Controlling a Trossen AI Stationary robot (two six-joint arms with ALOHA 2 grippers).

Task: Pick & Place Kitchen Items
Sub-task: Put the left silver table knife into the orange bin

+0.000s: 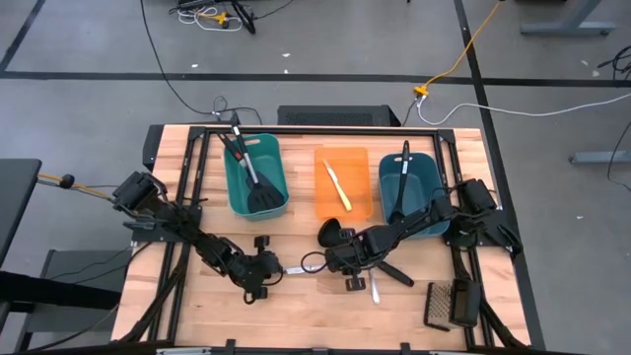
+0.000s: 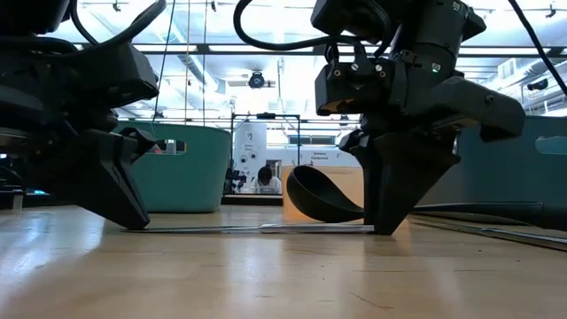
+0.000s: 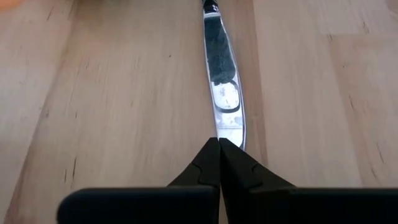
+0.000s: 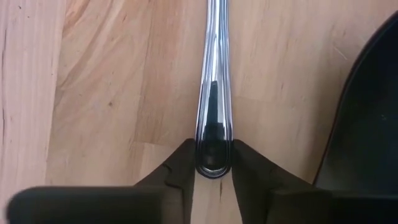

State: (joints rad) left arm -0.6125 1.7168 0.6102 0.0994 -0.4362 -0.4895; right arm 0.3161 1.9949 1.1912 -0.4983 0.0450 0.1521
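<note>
A silver knife [image 1: 296,268] lies flat on the wooden table between my two grippers, and it shows as a thin line in the low view [image 2: 257,229]. My left gripper [image 3: 219,144] is shut, with its tips at the blade's end. My right gripper [image 4: 214,163] is shut on the knife's handle end. A black ladle [image 1: 330,237] lies on the table just beyond the right gripper, its bowl [image 2: 323,197] resting on the wood. My left gripper's shut fingertips [image 3: 211,155] stand on the tip end of the knife's blade [image 3: 229,127], coming down at a slant from the table's left and in line with the knife. The blade lies flat on the table. My right gripper pinches the rounded end of the knife's handle [image 4: 214,134] between its two fingers [image 4: 181,163], slanting down from the table's right, along the knife. The knife stays flat on the wood.
Beyond the grippers stand a teal tub [image 1: 235,177] with black spatulas, an orange tray [image 1: 360,197] with a yellow knife [image 1: 338,184], and a second teal tub [image 1: 426,177] with a black utensil. Another silver utensil [image 1: 375,288] and a dark grater [image 1: 437,304] lie near the right front.
</note>
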